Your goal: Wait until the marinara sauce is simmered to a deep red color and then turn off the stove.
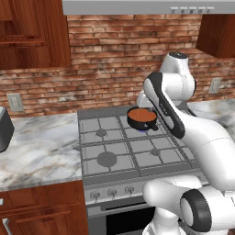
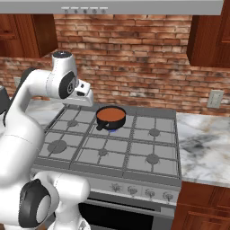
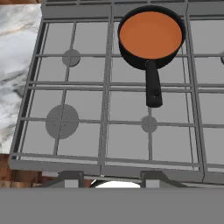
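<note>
The marinara sauce (image 1: 142,114) (image 2: 111,114) (image 3: 150,35) is a smooth orange-red round in a small black pan (image 3: 153,87) on the stove's back middle burner. A blue flame (image 1: 143,131) (image 2: 112,130) shows under the pan. The stove (image 1: 110,147) (image 2: 134,152) (image 3: 87,109) is a grey gas range with a row of knobs (image 1: 112,193) (image 2: 132,191) on its front. My gripper (image 3: 111,180) hangs above the stove's front edge and looks down on the grates, open, with nothing between its fingers. The white hand (image 2: 84,96) is up left of the pan.
Marble counters flank the stove on the left (image 1: 36,151) and right (image 2: 202,143). A dark appliance (image 1: 3,128) stands at the far left. Brick wall, a range hood (image 1: 147,7) and wooden cabinets (image 1: 32,32) lie behind and above.
</note>
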Controlling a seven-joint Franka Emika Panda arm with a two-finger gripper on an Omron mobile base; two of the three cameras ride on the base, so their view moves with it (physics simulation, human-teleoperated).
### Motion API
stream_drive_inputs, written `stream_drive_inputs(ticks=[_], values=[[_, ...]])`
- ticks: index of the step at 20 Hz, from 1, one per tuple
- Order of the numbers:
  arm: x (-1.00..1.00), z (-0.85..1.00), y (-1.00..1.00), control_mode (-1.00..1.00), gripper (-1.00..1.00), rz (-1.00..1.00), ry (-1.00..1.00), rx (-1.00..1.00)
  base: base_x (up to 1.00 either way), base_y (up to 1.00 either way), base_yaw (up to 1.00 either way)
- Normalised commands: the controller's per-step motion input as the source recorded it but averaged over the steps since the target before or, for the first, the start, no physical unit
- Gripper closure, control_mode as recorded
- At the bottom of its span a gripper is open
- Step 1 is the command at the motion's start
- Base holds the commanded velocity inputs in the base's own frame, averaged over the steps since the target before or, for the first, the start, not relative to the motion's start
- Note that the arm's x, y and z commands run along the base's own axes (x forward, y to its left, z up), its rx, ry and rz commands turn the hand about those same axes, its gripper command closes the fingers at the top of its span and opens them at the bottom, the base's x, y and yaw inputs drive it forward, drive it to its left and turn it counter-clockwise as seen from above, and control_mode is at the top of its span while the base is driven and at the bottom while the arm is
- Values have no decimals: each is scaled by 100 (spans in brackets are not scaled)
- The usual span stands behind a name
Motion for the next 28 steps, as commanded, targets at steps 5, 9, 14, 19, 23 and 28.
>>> stream_drive_inputs(ticks=[5, 9, 14, 19, 23, 28], values=[[-18, 0, 0, -100, -100, 0, 0, 0, 0, 0, 0], [-41, 0, 7, -100, -100, 0, 0, 0, 0, 0, 0], [-40, 0, 5, -100, -100, 0, 0, 0, 0, 0, 0], [-25, 0, -7, -100, -100, 0, 0, 0, 0, 0, 0], [-19, 0, -38, -100, -100, 0, 0, 0, 0, 0, 0], [-28, 0, -55, -100, -100, 0, 0, 0, 0, 0, 0]])
